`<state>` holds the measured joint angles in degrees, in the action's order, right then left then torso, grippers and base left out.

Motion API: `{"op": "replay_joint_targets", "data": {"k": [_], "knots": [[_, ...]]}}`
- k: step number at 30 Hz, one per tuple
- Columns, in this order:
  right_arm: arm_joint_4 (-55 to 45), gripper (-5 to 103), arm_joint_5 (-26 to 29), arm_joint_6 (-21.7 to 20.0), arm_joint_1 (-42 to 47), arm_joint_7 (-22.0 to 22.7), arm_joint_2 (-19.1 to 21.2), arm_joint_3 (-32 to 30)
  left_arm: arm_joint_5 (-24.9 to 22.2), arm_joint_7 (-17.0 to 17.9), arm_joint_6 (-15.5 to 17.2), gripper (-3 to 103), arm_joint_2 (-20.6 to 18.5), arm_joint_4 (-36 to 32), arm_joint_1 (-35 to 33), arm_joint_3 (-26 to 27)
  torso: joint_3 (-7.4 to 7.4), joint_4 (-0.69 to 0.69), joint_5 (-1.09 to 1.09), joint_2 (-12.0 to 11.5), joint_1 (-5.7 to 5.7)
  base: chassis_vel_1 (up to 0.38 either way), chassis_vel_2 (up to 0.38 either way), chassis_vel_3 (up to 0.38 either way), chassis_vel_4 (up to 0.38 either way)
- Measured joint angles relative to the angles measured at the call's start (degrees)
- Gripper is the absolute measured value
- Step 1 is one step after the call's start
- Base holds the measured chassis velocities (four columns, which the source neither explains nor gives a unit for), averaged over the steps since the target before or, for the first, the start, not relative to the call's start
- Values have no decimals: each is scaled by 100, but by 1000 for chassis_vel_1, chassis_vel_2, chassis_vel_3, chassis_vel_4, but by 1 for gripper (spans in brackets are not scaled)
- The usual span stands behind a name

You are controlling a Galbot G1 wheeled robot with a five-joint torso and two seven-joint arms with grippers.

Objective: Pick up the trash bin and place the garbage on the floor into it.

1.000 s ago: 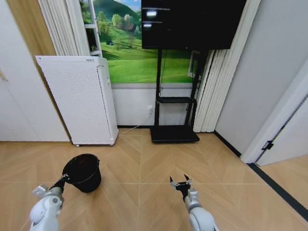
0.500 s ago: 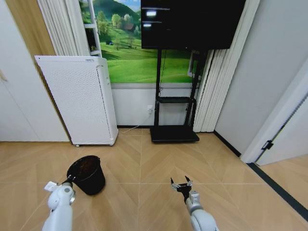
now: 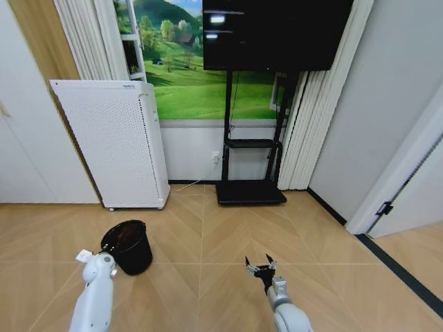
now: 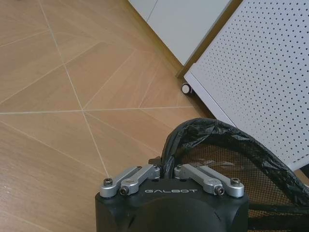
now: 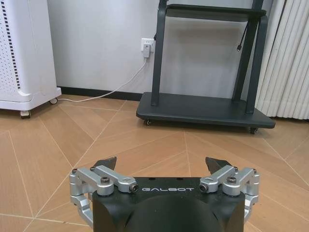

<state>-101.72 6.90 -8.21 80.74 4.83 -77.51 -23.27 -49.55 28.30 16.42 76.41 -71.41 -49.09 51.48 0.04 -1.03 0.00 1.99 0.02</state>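
The trash bin (image 3: 129,246), black and round with a black liner, stands upright over the floor (image 3: 208,256) at the left, in front of the white appliance. My left gripper (image 3: 106,255) is shut on the bin's near rim. In the left wrist view the same gripper (image 4: 164,168) pinches the crinkled liner edge of the bin (image 4: 231,145), whose mesh wall shows inside. My right gripper (image 3: 260,265) hovers open low over the parquet at centre right with nothing between its fingers, also seen as the right gripper (image 5: 161,165). The garbage is out of view.
A tall white perforated appliance (image 3: 114,142) on castors stands behind the bin. A black TV stand (image 3: 250,191) on wheels sits at the back wall, with a white cable (image 5: 116,89) running to a socket. A dark strip (image 3: 401,273) edges the floor at right.
My left arm has swung inward to the right, and the bin held in its gripper has shifted right with it. The right gripper has barely moved.
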Motion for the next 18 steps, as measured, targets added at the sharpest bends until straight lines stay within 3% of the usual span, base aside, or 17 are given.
{"op": "replay_joint_targets", "data": {"k": [6,9,12,18], "knots": [[-43,100,-8,-4,1,-26,-8,-35,26,-38,-8,4,3,74,-51,-55,0,0,-1,0,0,0,0,0,0],[-39,100,-13,44,48,-65,-18,-61,125,-201,-54,19,-8,128,-82,-86,-1,0,2,0,0,0,0,0,0],[-22,100,-17,66,66,-77,-26,-65,217,-259,-95,25,-9,152,-87,-103,-1,0,0,0,0,0,0,0,0],[25,100,-72,141,108,-152,-84,-79,375,-404,-122,51,5,122,-82,-126,-1,-1,0,1,0,0,0,0,0]]}}
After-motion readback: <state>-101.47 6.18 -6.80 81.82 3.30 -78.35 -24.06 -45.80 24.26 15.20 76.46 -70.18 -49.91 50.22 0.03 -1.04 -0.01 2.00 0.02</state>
